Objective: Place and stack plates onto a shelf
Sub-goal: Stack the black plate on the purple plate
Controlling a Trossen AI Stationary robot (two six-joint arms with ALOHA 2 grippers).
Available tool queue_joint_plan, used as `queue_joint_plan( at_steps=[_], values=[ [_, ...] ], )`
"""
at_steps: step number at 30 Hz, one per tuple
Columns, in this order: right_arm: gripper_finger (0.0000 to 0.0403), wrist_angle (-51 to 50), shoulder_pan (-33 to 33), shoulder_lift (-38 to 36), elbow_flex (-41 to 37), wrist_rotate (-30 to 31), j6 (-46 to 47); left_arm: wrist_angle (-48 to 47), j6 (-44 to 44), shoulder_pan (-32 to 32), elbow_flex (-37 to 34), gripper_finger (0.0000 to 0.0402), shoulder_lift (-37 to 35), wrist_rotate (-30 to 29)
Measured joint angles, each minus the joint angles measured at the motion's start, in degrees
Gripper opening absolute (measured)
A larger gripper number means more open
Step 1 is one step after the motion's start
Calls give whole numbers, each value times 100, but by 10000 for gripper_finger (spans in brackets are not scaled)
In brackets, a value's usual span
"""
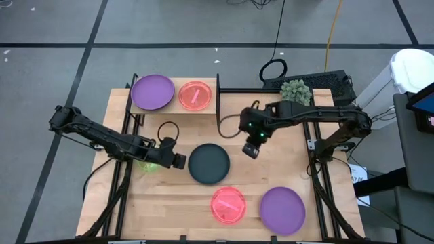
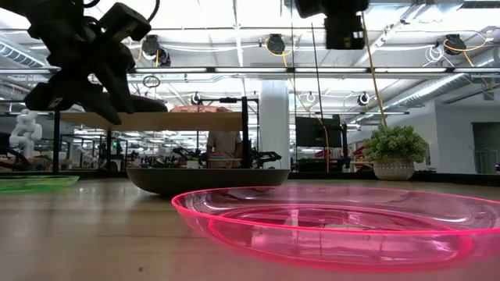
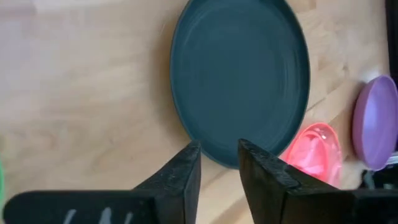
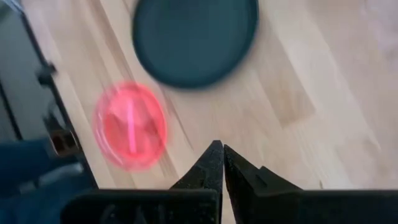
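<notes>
The shelf [image 1: 173,108] stands at the table's far side and carries a purple plate [image 1: 152,91] and a pink plate [image 1: 195,95]. A dark teal plate [image 1: 208,163] lies flat mid-table. A pink plate [image 1: 228,205] and a purple plate [image 1: 283,210] lie near the front edge, and a green plate [image 1: 146,165] shows partly under my left arm. My left gripper [image 3: 219,155] hovers open just left of the dark plate's rim [image 3: 214,158], above the table. My right gripper [image 4: 222,149] hangs shut, high over bare wood to the right of the dark plate [image 4: 194,37].
A potted plant [image 1: 296,91] and a keyboard [image 1: 325,83] sit at the table's far right. A black cable loop [image 1: 167,129] sticks out from each arm's wrist. Bare wood lies between the dark plate and the right arm's base.
</notes>
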Motion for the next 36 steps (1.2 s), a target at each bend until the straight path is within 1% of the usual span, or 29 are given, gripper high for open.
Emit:
queue_joint_plan(
  at_steps=[2,5,12,18,24,32,36],
  values=[
    [0,-253,157,0,0,22,38,2,-153,17,0,118,0,108],
    [0,-424,460,0,0,232,94,0,-312,13,0,126,0,144],
    [0,-388,1080,0,0,969,247,19,-987,13,-2,167,17,159],
    [0,-343,1384,-115,2,1192,312,147,-1303,13,-7,201,386,132],
    [0,-341,1646,-344,2,1807,484,351,-1500,13,-7,204,833,120],
    [0,-327,1936,-700,2,2302,726,733,-1530,13,-4,204,1318,116],
    [0,-284,2026,-848,2,2678,808,992,-1532,30,-4,201,1506,116]
  ],
)
